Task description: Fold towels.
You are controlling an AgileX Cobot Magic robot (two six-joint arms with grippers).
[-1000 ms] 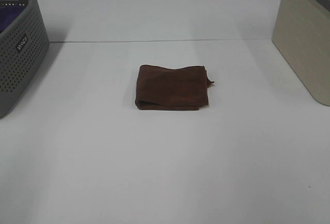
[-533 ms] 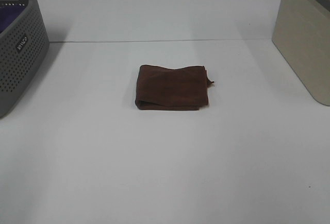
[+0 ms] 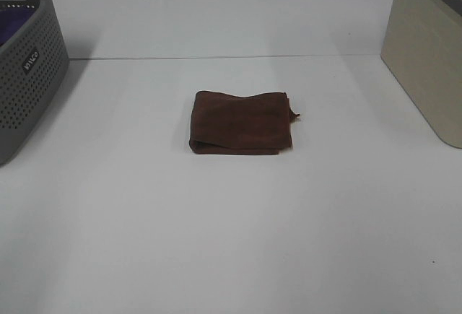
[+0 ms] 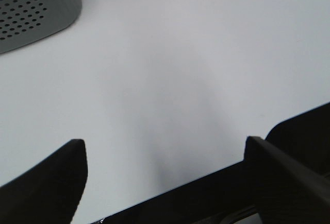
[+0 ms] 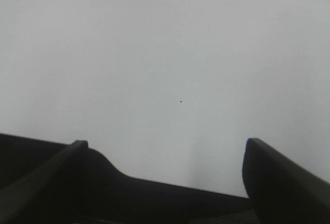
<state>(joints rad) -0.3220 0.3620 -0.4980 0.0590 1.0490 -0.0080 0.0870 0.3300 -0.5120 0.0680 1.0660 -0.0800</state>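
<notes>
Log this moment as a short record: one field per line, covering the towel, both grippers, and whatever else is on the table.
towel: dark reddish-brown towel, folded into a compact rectangle, lying flat mid-table, one corner poking out on its right side
left gripper: left gripper open, holding nothing, above bare table near the basket
right gripper: right gripper open, holding nothing, above bare table
contact: neither gripper touches the towel
basket: grey perforated basket at the far left edge, something purple inside
bin: beige bin at the far right edge
table: white table
</notes>
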